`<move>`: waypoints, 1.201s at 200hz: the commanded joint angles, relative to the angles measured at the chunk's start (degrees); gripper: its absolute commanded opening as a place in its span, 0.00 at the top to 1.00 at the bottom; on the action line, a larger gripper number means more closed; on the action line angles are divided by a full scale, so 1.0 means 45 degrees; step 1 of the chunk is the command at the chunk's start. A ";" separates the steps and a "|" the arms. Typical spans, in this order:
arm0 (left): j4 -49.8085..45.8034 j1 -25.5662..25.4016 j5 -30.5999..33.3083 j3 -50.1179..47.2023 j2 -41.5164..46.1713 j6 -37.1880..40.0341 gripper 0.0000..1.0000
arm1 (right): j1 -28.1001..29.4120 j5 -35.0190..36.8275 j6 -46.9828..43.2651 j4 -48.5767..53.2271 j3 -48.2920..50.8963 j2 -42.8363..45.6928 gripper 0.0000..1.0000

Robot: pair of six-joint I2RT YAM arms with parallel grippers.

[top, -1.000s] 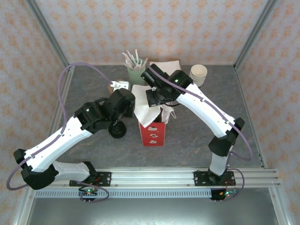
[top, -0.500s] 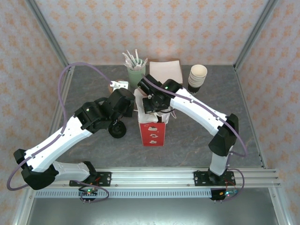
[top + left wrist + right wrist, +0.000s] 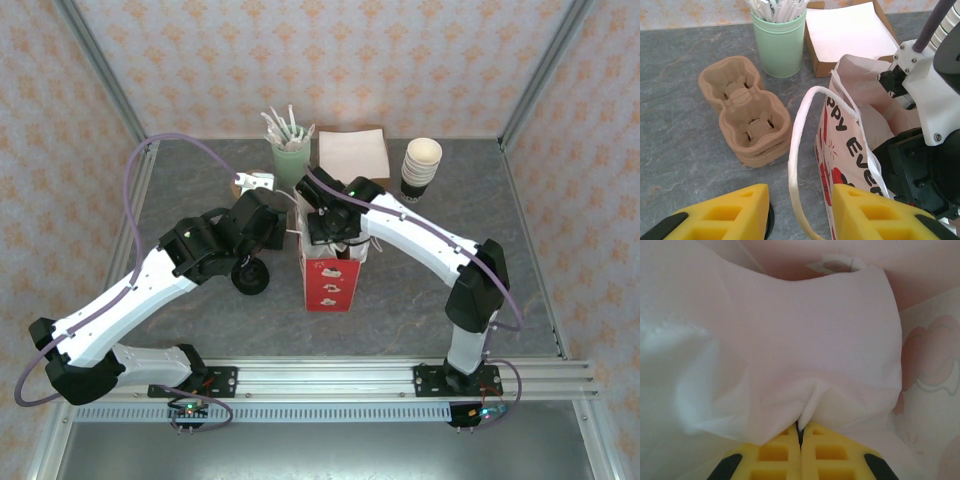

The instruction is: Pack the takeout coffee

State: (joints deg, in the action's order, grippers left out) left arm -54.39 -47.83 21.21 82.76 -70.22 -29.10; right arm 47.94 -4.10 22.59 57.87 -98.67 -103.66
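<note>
The takeout coffee is hidden from view. A red and white paper bag (image 3: 326,285) stands upright mid-table. My right gripper (image 3: 800,427) is shut on a white napkin (image 3: 790,340) and reaches down into the bag's mouth (image 3: 330,240). The bag's pale inner walls surround the napkin. My left gripper (image 3: 800,200) stands open at the bag's left side. The bag's white handle loop (image 3: 795,150) hangs between its yellow fingers (image 3: 865,210), and the right finger is clear of the bag's printed face (image 3: 845,140).
A mint cup of white utensils (image 3: 290,150) and a box of napkins (image 3: 354,152) stand at the back, with a stack of paper cups (image 3: 421,165) to their right. Tan cup carriers (image 3: 747,112) sit left of the bag. A black lid (image 3: 249,278) lies under my left arm.
The right gripper has carried the napkin down into the bag's mouth. The left arm has barely moved.
</note>
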 commanded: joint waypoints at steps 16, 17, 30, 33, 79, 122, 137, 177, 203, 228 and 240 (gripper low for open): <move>0.0168 0.0158 0.0054 -0.0098 0.0101 -0.0017 0.61 | -0.0088 0.0698 0.0434 -0.0969 0.0773 0.0546 0.88; 0.0171 0.0159 0.0063 -0.0104 0.0098 -0.0017 0.61 | -0.0088 0.0687 0.0441 -0.0977 0.0774 0.0569 0.87; 0.0248 0.0171 0.0063 -0.0166 0.0111 -0.0021 0.61 | -0.0088 0.0618 0.0489 -0.1104 0.0871 0.0749 0.80; 0.0280 0.0162 0.0080 -0.0183 0.0112 -0.0003 0.61 | -0.0097 0.0623 0.0508 -0.1146 0.0875 0.0818 0.77; 0.0178 0.0173 0.0079 -0.0129 -0.0100 0.0056 0.62 | -0.0068 0.0801 0.0556 -0.0812 0.0277 0.2015 0.65; 0.0272 0.0180 0.0056 -0.0304 -0.0024 -0.0047 0.63 | -0.0049 0.0764 0.0608 -0.0988 0.0052 0.2770 0.65; 0.0267 0.0180 0.0041 -0.0303 -0.0031 -0.0058 0.63 | -0.0049 0.0599 0.0660 -0.1343 0.0164 0.2867 0.67; 0.0247 0.0177 0.0098 -0.0303 0.0019 -0.0067 0.63 | -0.0064 0.0074 0.0702 -0.2433 0.0643 0.2737 0.67; 0.0249 0.0169 0.0098 -0.0257 -0.0001 -0.0055 0.63 | -0.0067 -0.0261 0.0748 -0.3039 0.0718 0.2243 0.67; 0.0230 0.0163 0.0043 -0.0262 -0.0058 -0.0072 0.64 | -0.0068 -0.0232 0.0849 -0.3502 0.0809 0.1775 0.67; 0.0183 0.0180 0.0042 -0.0247 -0.0061 -0.0075 0.65 | -0.0085 -0.0233 0.0895 -0.3639 0.0881 0.1549 0.67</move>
State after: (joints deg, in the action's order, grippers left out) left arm -54.26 -47.46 21.02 81.95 -70.43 -29.06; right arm 47.94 -4.97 25.56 44.58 -95.83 -94.45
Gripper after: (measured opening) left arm 0.358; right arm 0.330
